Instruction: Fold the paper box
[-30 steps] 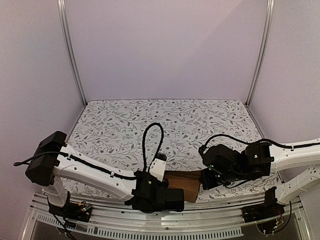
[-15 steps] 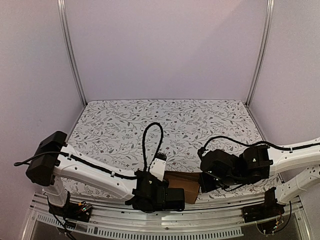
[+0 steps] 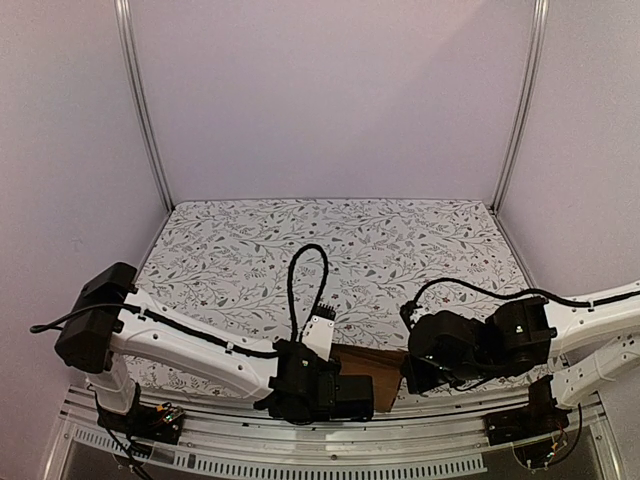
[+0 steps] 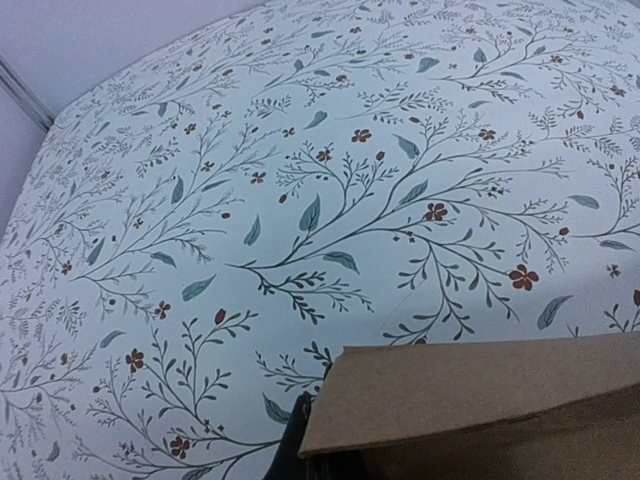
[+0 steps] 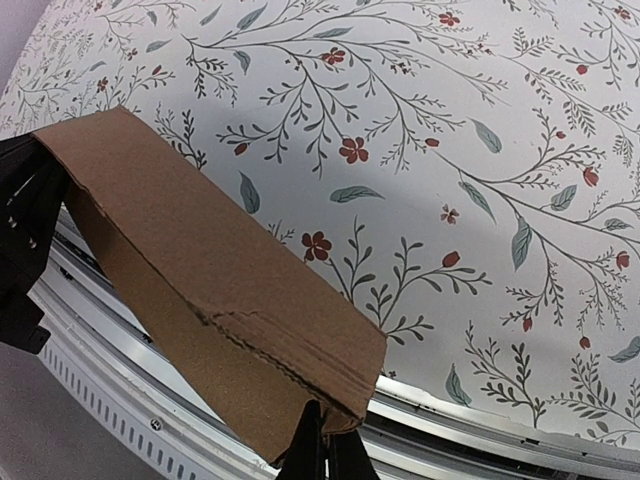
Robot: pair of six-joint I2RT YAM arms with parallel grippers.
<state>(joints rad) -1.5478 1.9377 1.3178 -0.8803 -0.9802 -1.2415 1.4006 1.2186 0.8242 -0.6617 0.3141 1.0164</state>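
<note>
The brown paper box (image 5: 200, 270) spans between both sets of jaws over the floral worktop's (image 5: 450, 150) near edge. Right jaws pinch one corner tight; left jaws clamp the opposite end.

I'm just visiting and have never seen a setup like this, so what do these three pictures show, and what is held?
It is a robot with two arms, the left arm and the right arm, bolted at the near edge of a table with a floral cover. The wide picture comes from a fixed camera above and behind them. The other two come from cameras on the wrists. The thing being handled is the paper box, plain brown cardboard at the near edge. The right gripper is shut on one corner; the left gripper pinches the opposite end, so both hold it.
</note>
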